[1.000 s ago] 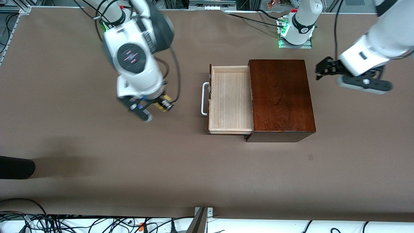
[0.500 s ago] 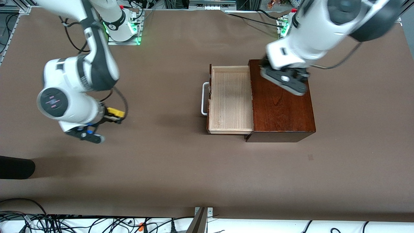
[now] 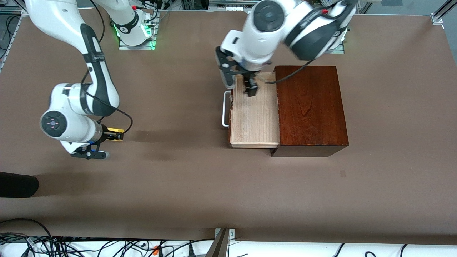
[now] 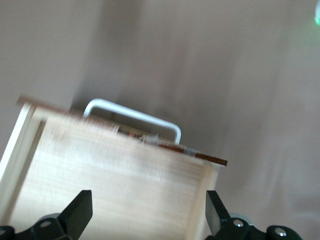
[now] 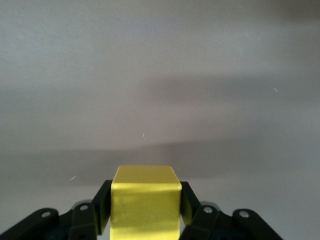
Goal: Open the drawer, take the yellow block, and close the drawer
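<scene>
Front view: the drawer [image 3: 254, 110] stands pulled out of the dark box [image 3: 310, 107], its tray bare, its white handle [image 3: 225, 109] toward the right arm's end of the table. The left gripper [image 3: 240, 84] hangs over the tray's corner nearest the arm bases, fingers spread wide and gripping nothing. The right gripper [image 3: 113, 135] is low over bare table well apart from the drawer, at the right arm's end, clamped on the yellow block [image 3: 115, 130]. The block is out, so what remains, in my judgement, is closing. To do that well, the left gripper should get outside the dark front panel, settle against its middle or the handle, and push straight toward the box. A push at one corner could skew the tray and jam it. The right arm should keep clear.

Left wrist view: the two black fingers [image 4: 79, 212] are set wide apart over the pale tray floor, with the handle [image 4: 131, 114] past the front panel. The gripper [image 4: 147, 212] is thus high above the tray, not yet placed for a push.

Right wrist view: the block [image 5: 145, 201] sits squarely between the closed fingers [image 5: 98, 205], bright yellow, smooth, with crisp edges and a faint sheen. It is about as wide as the grip, and it looks held firmly over plain brown table.
</scene>
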`<act>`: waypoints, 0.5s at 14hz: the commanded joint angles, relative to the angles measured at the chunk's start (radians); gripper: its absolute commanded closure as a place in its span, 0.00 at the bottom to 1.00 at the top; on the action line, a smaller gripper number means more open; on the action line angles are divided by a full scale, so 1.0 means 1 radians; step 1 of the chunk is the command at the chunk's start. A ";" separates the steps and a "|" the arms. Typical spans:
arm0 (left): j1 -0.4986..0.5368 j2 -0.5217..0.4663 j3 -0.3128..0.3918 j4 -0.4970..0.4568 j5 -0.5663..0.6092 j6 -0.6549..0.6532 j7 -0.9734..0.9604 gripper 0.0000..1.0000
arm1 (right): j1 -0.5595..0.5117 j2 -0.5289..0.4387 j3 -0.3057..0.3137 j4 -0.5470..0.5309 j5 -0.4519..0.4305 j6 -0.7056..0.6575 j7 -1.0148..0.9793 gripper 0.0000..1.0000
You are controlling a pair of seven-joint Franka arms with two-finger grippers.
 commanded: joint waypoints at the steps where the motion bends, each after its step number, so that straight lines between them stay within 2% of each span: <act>1: -0.092 0.132 0.009 0.098 0.105 0.035 0.206 0.00 | -0.010 -0.032 0.007 -0.175 0.014 0.210 -0.082 0.73; 3: -0.122 0.187 0.007 0.109 0.188 0.089 0.267 0.00 | -0.013 -0.029 0.007 -0.206 0.014 0.263 -0.113 0.72; 4: -0.132 0.210 0.009 0.110 0.193 0.097 0.269 0.00 | -0.014 -0.029 0.007 -0.204 0.016 0.260 -0.114 0.61; 6: -0.152 0.255 0.015 0.110 0.219 0.115 0.269 0.00 | -0.016 -0.029 0.007 -0.204 0.016 0.258 -0.113 0.01; 7: -0.161 0.270 0.010 0.109 0.263 0.129 0.261 0.00 | -0.017 -0.036 0.007 -0.198 0.016 0.249 -0.116 0.00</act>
